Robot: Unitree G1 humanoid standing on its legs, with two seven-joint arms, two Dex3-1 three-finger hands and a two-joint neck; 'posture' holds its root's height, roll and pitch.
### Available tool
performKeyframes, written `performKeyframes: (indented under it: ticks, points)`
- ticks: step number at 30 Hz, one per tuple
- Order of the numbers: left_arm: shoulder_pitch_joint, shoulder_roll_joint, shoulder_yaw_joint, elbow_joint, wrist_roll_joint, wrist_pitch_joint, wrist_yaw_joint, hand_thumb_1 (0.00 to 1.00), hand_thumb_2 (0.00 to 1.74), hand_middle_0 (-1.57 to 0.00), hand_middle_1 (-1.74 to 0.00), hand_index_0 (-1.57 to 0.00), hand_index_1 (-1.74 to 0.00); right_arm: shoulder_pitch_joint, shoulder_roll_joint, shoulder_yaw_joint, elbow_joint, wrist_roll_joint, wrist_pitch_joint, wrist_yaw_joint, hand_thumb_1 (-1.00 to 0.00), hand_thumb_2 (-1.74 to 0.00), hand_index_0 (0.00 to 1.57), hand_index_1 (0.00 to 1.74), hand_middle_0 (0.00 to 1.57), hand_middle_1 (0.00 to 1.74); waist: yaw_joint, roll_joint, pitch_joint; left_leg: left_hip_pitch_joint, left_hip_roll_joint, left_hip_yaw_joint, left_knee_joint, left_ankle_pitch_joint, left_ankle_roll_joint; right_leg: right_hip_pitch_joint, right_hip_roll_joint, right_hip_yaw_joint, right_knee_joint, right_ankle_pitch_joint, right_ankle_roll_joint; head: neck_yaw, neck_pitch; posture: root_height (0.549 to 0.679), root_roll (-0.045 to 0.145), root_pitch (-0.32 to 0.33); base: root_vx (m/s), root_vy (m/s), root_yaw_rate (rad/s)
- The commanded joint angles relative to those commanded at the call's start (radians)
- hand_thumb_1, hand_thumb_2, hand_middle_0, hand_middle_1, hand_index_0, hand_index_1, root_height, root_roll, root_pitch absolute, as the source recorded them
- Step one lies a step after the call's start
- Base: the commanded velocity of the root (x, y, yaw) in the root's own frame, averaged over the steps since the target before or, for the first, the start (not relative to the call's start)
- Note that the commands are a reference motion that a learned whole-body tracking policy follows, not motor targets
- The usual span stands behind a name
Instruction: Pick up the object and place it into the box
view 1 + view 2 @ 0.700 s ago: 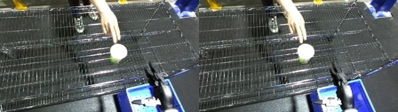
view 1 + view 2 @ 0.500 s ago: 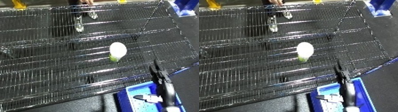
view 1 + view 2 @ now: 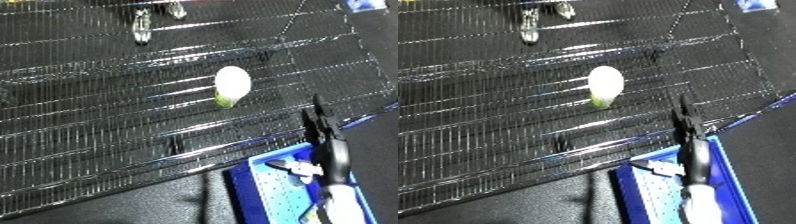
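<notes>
Black wire shelving (image 3: 107,125) fills the view, and the object (image 3: 232,85), a smooth white oval with a green lower end, lies alone near its middle, well apart from the blue bin (image 3: 266,200) below the front edge. It looks light, rounded and probably slippery, so I would close around its wider white middle. Only the right hand (image 3: 322,131) shows, over the bin, its fingers straight and holding nothing.

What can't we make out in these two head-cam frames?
- Right hand: seen edge-on in both eye views, so how far its fingers are open can't be told.
- Left hand: in neither view.
- Blue bin: cut off by the lower edge, and the right forearm covers part of it; the small white item inside can't be identified.
- White and green object: too blurred to identify.
</notes>
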Motion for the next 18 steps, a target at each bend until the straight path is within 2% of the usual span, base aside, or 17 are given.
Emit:
performKeyframes:
  ticks: [5,14,18]
  points:
    - [-0.005,0.01,-0.005,0.001,-0.003,0.005,-0.002,1.0,1.74,-1.57,-1.74,-1.57,-1.74,-0.046,-0.021,0.004,0.009,0.0,0.018,-0.013,0.0,0.0,0.0,0.0,0.0,0.0,0.003,0.009,0.0,-0.031,-0.004,0.004,0.012,-0.007,0.0029,-0.032,-0.0029,0.002,0.01,0.0,-0.0034,0.031,0.039,0.653,0.046,0.044,0.029,-0.01,-0.002]
    - [-0.033,0.034,-0.017,0.0,0.0,0.024,-0.002,1.0,1.74,-1.57,-1.74,-1.57,-1.74,-0.134,-0.058,0.017,0.046,0.012,0.037,-0.02,0.0,0.0,0.0,0.0,0.0,0.0,0.01,0.024,0.0,-0.093,-0.012,0.01,0.045,-0.024,0.0086,-0.1,-0.0083,0.004,0.043,-0.002,-0.0049,0.07,0.099,0.648,0.047,0.08,0.034,-0.014,0.0]
    - [-0.042,0.046,-0.023,-0.008,-0.003,0.039,0.005,1.0,1.74,-1.57,-1.74,-1.57,-1.74,-0.168,-0.071,0.025,0.061,0.013,0.042,-0.017,0.0,0.0,0.0,0.0,0.0,0.0,0.015,0.032,0.0,-0.123,-0.017,0.015,0.066,-0.034,0.0114,-0.13,-0.0126,0.004,0.062,-0.004,-0.0052,0.09,0.158,0.646,0.047,0.095,0.049,-0.012,0.01]
